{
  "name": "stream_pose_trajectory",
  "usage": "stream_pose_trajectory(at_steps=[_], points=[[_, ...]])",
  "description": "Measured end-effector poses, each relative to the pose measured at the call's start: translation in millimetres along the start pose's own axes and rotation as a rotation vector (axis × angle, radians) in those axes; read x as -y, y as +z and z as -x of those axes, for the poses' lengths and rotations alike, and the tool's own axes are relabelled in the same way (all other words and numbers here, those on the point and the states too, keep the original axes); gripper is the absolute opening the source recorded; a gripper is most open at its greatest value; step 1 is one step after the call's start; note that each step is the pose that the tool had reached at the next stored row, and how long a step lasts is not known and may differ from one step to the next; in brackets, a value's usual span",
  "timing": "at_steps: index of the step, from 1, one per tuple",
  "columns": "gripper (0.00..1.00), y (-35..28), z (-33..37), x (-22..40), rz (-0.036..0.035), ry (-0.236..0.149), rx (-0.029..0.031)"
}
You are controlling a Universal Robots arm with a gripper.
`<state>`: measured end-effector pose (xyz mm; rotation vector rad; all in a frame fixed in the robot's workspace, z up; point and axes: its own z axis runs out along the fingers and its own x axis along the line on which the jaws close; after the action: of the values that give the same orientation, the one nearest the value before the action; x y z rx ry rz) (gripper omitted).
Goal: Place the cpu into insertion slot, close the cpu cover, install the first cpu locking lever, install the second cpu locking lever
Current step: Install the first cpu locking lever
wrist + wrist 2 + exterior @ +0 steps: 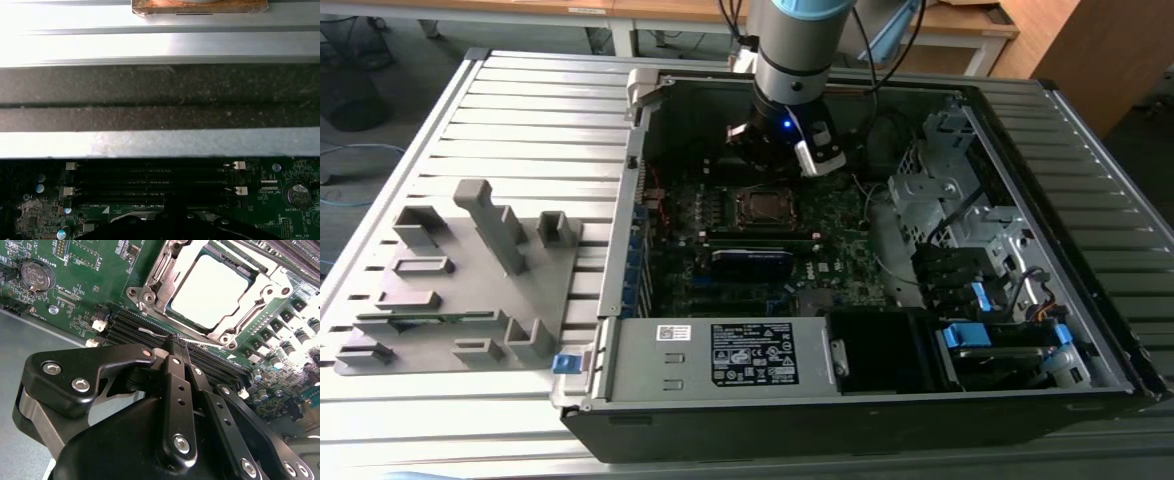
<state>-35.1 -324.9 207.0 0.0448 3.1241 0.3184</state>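
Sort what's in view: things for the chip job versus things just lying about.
Job: chip, cover, locking lever, gripper.
Lying about: coin battery, memory slots, grey parts tray, power supply.

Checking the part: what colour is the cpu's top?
Silver-grey; the cpu shows best in the second wrist view.
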Motion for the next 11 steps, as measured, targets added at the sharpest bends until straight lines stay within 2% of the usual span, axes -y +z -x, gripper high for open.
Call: stream_pose_trajectory(at_steps=[11], points=[[0.1, 0.1, 0.5, 0.0, -0.0004, 0.013, 0.0026]])
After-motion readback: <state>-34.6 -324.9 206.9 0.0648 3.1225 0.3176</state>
